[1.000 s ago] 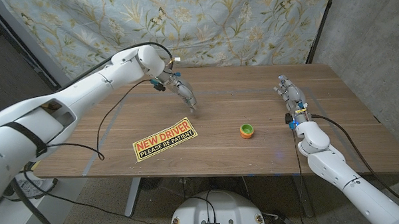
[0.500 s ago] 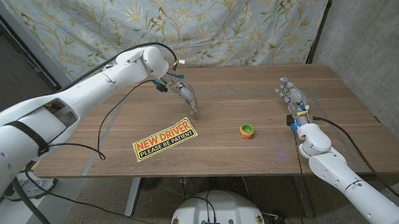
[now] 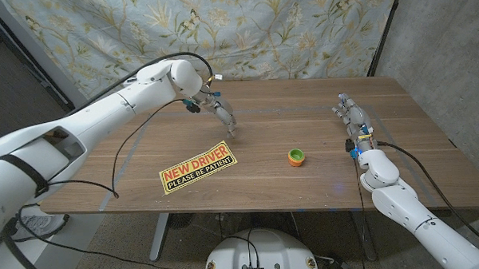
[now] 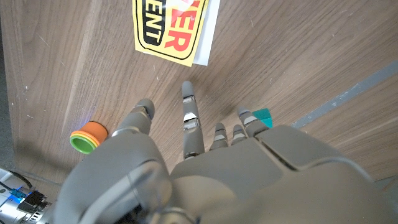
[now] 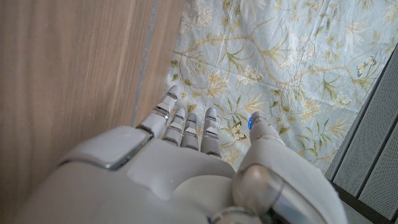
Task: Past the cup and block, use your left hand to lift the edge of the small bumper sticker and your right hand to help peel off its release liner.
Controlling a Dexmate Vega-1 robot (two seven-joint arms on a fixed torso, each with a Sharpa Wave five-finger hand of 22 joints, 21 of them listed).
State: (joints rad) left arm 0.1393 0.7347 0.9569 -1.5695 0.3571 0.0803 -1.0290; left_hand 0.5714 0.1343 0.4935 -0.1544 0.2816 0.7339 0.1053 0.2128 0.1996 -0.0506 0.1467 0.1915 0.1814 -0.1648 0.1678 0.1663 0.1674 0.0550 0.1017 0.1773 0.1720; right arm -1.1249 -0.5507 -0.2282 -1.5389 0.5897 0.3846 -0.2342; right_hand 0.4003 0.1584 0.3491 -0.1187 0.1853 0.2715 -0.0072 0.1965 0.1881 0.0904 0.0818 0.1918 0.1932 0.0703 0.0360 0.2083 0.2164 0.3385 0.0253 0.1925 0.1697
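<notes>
The yellow bumper sticker [image 3: 197,167] reading NEW DRIVER lies flat on the wooden table [image 3: 273,189], near its front edge. Its red-lettered end [image 4: 179,28] also shows in the left wrist view. My left hand [image 3: 221,113] hovers beyond the sticker's far right corner, fingers pointing down at the table and holding nothing. A small orange and green cup [image 3: 296,156] stands right of the sticker, and appears again [image 4: 87,135] in the left wrist view. A small teal block [image 4: 263,116] peeks past my left fingers [image 4: 190,118]. My right hand [image 3: 351,115] points level toward the back at the table's right side, fingers apart and empty.
A floral cloth [image 3: 260,30] hangs behind the table. A dark cable [image 3: 132,138] trails from my left arm across the table's left part. Grey tape lines [image 4: 348,93] cross the wood.
My left hand has hardly moved above the table beyond the sticker. The right hand has hardly moved. The sticker lies as before.
</notes>
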